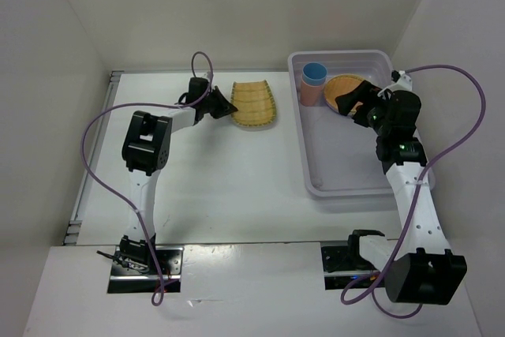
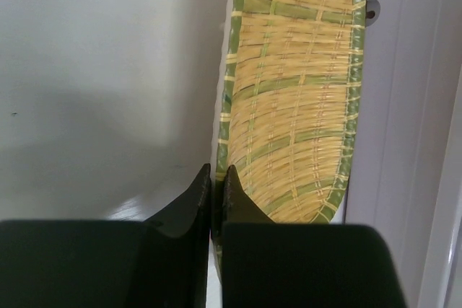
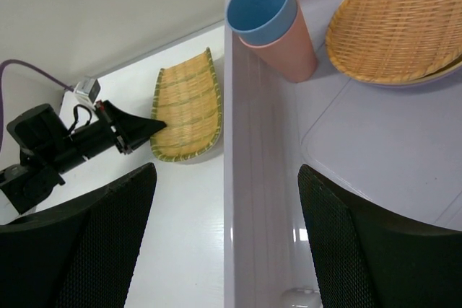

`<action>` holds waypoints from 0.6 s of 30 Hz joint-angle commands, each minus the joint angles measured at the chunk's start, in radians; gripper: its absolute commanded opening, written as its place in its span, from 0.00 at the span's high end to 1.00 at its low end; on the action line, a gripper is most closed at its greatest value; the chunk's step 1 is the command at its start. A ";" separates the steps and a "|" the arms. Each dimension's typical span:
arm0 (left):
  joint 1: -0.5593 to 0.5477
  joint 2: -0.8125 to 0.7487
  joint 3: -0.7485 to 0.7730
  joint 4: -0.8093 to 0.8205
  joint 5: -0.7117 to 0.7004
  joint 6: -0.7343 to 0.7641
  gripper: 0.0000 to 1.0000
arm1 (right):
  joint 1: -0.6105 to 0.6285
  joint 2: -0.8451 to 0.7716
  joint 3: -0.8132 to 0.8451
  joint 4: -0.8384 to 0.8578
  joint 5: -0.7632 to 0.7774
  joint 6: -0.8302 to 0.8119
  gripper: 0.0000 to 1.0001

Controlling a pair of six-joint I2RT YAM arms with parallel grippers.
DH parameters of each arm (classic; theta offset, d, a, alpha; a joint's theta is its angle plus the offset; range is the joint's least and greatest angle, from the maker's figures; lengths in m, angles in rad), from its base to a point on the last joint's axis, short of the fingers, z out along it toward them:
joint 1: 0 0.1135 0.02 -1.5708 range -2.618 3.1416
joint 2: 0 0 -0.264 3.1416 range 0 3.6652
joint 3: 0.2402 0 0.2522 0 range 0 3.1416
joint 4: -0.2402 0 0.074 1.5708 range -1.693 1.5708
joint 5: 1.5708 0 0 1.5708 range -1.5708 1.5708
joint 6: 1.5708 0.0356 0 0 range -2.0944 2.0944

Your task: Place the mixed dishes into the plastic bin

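Black right gripper (image 3: 227,171) hangs wide open over the plastic bin (image 3: 249,178); your left gripper (image 2: 216,172) is pinched on the squarish woven plate (image 2: 296,106) at its rim, on the table (image 1: 237,171) left of the bin; pickup in hand; next, lift it clear over the bin wall.

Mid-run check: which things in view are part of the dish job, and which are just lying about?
Job:
squarish woven plate, pinched at its rim by the left gripper
blue cup nested in coral cup
round woven plate
plastic bin, holding the cups and the round plate
right gripper, open over the bin

Just there:
purple cable
metal rail at far left
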 commanded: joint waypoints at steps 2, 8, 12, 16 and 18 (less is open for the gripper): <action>-0.001 -0.020 0.008 0.061 0.008 0.002 1.00 | 0.015 0.015 0.013 0.071 -0.042 -0.021 0.16; 0.046 -0.176 -0.041 0.029 0.109 0.064 1.00 | 0.055 0.058 0.054 0.093 -0.131 -0.039 0.16; 0.086 -0.278 -0.041 -0.102 0.236 0.140 1.00 | 0.113 0.113 0.074 0.134 -0.272 -0.050 0.15; 0.120 -0.380 -0.038 -0.187 0.349 0.208 1.00 | 0.191 0.200 0.099 0.154 -0.318 -0.048 0.15; 0.129 -0.440 -0.053 -0.197 0.394 0.217 1.00 | 0.225 0.254 0.110 0.154 -0.318 -0.048 0.15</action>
